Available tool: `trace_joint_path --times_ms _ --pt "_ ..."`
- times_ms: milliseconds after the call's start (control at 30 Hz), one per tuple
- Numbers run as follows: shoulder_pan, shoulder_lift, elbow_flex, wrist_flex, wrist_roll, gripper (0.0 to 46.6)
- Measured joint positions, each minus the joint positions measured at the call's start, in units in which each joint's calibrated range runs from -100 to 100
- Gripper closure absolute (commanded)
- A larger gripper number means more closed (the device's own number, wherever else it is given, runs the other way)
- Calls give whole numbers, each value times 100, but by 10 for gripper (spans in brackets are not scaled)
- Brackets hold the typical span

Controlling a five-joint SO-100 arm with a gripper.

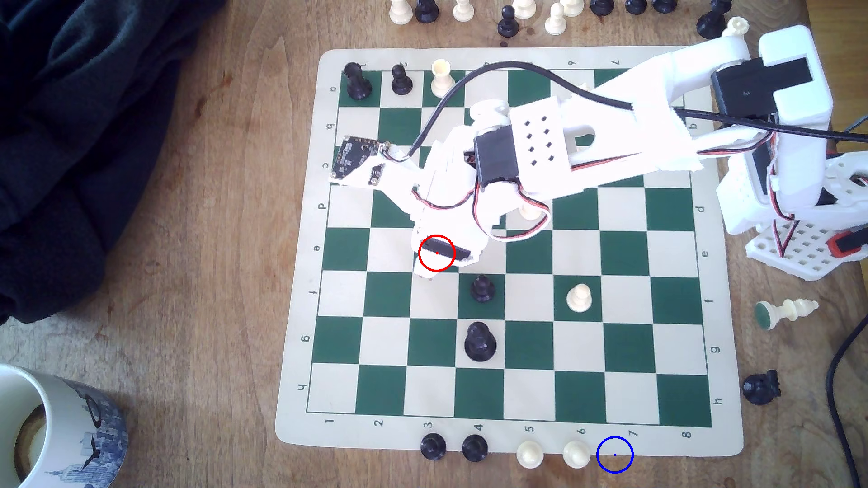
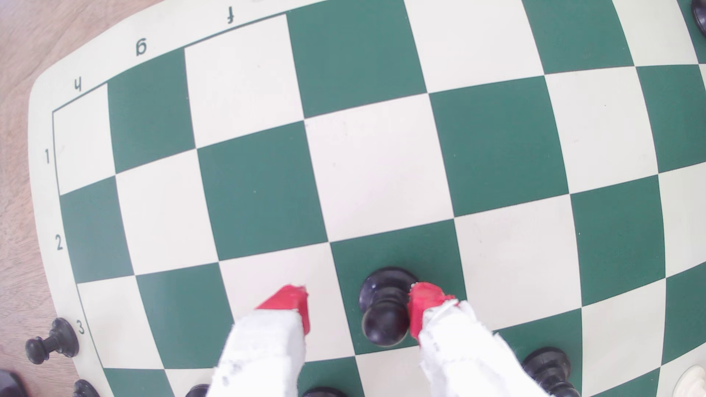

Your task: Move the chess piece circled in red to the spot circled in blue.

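Wrist view puts the chess piece [image 2: 385,305] upright on a green square at lower centre, inside the spread gripper [image 2: 359,309], one red fingertip [image 2: 424,301] touching it, the other apart.

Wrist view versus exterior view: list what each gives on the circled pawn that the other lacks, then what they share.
Wrist view: the black pawn stands on a green square between the open pincer's red pads, one close against it, the other apart. Exterior view: the arm covers that pawn; the blue ring sits near 7, beside two cream pawns. Both: the green-and-cream mat and black pawns by number 3.
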Motion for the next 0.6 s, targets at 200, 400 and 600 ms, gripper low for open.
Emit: trace_joint_path --times_ms 200,400,600 --pt "7 0 0 0 0 332" --pt "7 0 0 0 0 329" --pt "7 134 0 96 0 326"
